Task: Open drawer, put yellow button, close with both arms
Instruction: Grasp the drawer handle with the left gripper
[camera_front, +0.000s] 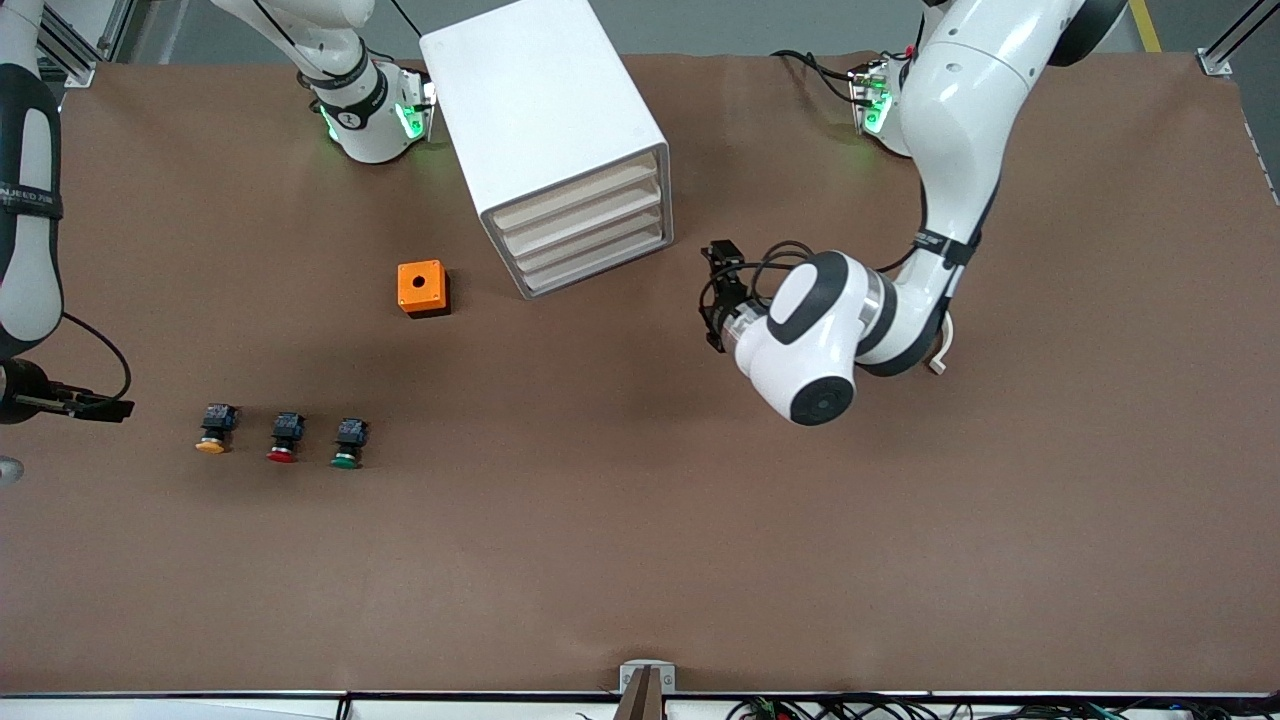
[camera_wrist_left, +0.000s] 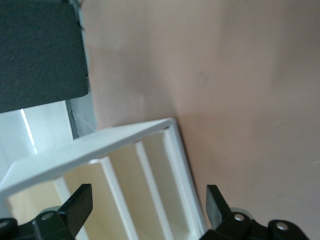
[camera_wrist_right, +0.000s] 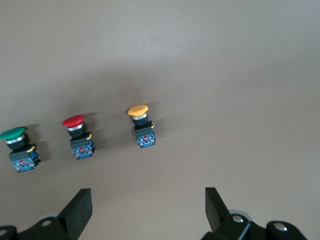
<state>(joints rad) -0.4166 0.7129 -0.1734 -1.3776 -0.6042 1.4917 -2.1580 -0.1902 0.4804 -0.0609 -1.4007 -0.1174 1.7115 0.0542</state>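
Observation:
The white cabinet (camera_front: 545, 120) stands at the back middle with all four cream drawers shut; the drawer (camera_front: 580, 195) is the uppermost one. My left gripper (camera_front: 720, 295) is open and empty, level with the drawer fronts, beside the cabinet toward the left arm's end. In the left wrist view the cabinet's front (camera_wrist_left: 150, 185) fills the space between the open left gripper's (camera_wrist_left: 149, 205) fingers. The yellow button (camera_front: 213, 430) lies on the table toward the right arm's end. My right gripper (camera_front: 100, 407) is open and empty beside it. The right wrist view shows the yellow button (camera_wrist_right: 142, 125) ahead of the right gripper (camera_wrist_right: 148, 205).
A red button (camera_front: 285, 438) and a green button (camera_front: 349, 444) lie in a row with the yellow one, also in the right wrist view as red (camera_wrist_right: 77, 135) and green (camera_wrist_right: 17, 147). An orange box (camera_front: 422, 288) with a hole sits beside the cabinet.

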